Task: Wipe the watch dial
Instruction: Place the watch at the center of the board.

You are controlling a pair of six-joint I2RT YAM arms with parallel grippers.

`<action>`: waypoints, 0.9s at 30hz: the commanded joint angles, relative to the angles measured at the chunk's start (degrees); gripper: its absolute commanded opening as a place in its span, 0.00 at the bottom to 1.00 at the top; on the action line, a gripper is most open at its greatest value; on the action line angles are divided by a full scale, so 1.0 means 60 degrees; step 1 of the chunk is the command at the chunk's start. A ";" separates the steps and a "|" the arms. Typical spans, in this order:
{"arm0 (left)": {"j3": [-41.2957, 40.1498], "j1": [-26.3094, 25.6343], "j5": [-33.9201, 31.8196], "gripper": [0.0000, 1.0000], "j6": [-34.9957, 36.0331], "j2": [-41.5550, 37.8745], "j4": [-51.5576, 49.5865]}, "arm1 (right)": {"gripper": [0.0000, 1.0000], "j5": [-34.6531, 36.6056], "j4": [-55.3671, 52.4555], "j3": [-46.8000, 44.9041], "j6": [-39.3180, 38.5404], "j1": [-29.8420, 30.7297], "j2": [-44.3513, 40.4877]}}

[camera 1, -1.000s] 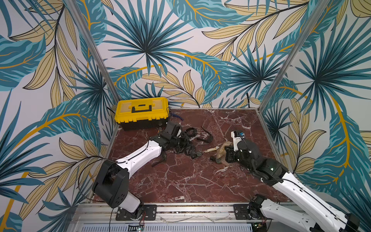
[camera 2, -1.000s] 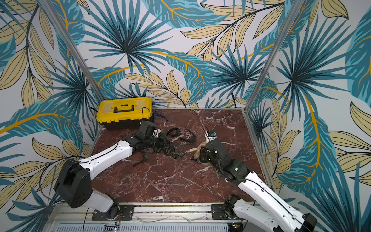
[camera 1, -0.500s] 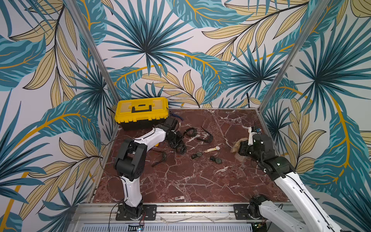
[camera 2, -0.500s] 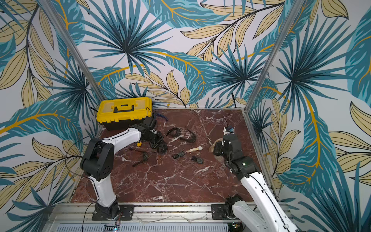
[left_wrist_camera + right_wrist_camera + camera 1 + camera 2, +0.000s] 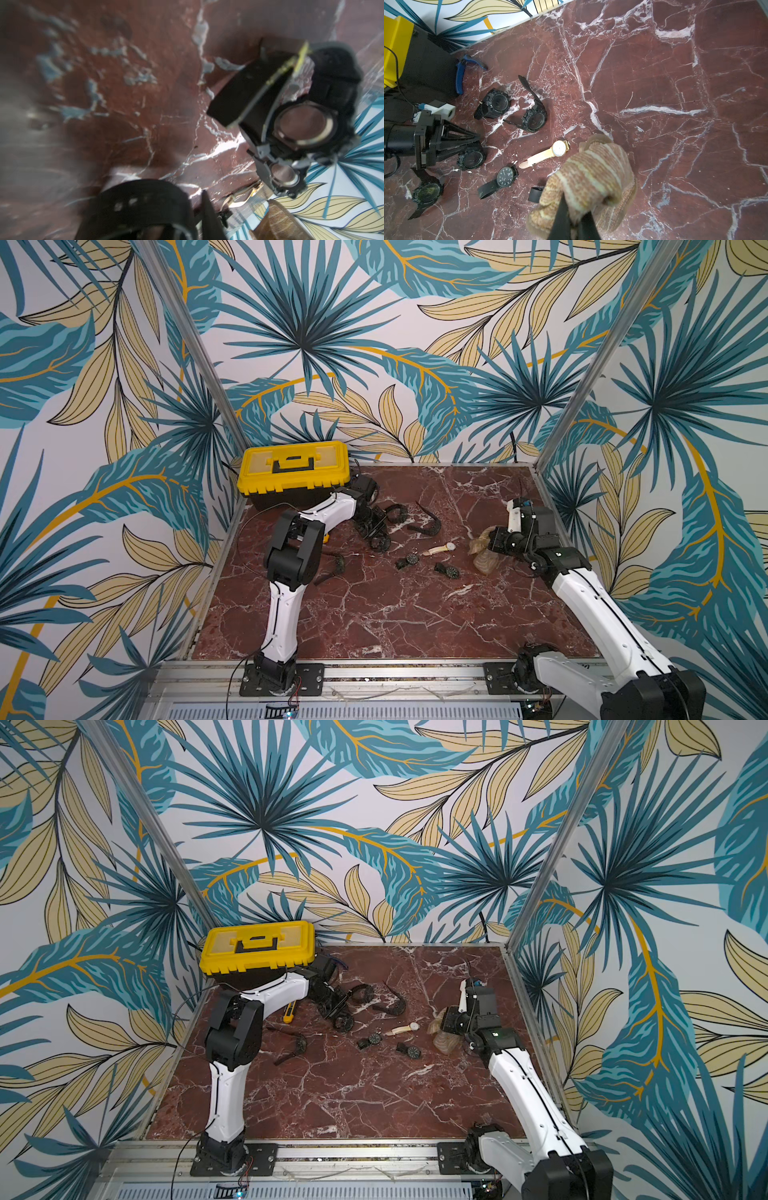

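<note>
Several watches lie on the red marble table (image 5: 374, 614). A gold watch with a white dial (image 5: 446, 547) (image 5: 559, 148) is nearest the cloth, and a slim black-dial watch (image 5: 505, 176) lies beside it. My right gripper (image 5: 575, 209) is shut on a striped beige cloth (image 5: 482, 558) that hangs just right of the watches, touching none. My left gripper (image 5: 372, 526) hovers low by a chunky black watch (image 5: 471, 159). The left wrist view is blurred. It shows a black strap (image 5: 135, 207) beside one finger (image 5: 209, 216), and the jaw gap is unclear.
A yellow toolbox (image 5: 295, 470) stands at the back left, with blue pliers (image 5: 460, 74) beside it. A yellow utility knife (image 5: 289, 1011) lies by the left arm. More chunky black watches (image 5: 534, 119) (image 5: 426, 193) are scattered mid-table.
Both arms have drawn apart from the middle. The right gripper carried the cloth off the watches to the right, and the left arm folded back toward the toolbox.
</note>
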 commanded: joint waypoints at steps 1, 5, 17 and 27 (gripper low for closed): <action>0.0501 -0.0115 -0.0018 0.34 -0.0351 0.0023 -0.0217 | 0.00 -0.0576 0.0494 -0.0181 -0.0047 -0.0141 0.0066; 0.0599 -0.0185 -0.0389 0.44 -0.0414 -0.0174 -0.0481 | 0.00 -0.0861 0.0617 -0.0267 0.0150 -0.0245 0.0071; 0.0176 -0.0506 -0.1693 0.51 -0.0411 -0.1233 -0.1162 | 0.00 -0.1070 -0.0111 -0.0217 0.0228 -0.0261 -0.0800; -0.0555 -0.0403 -0.2610 0.51 0.0384 -0.2721 -0.1723 | 0.00 -0.1721 -0.0880 0.0104 0.0396 -0.0129 -0.1157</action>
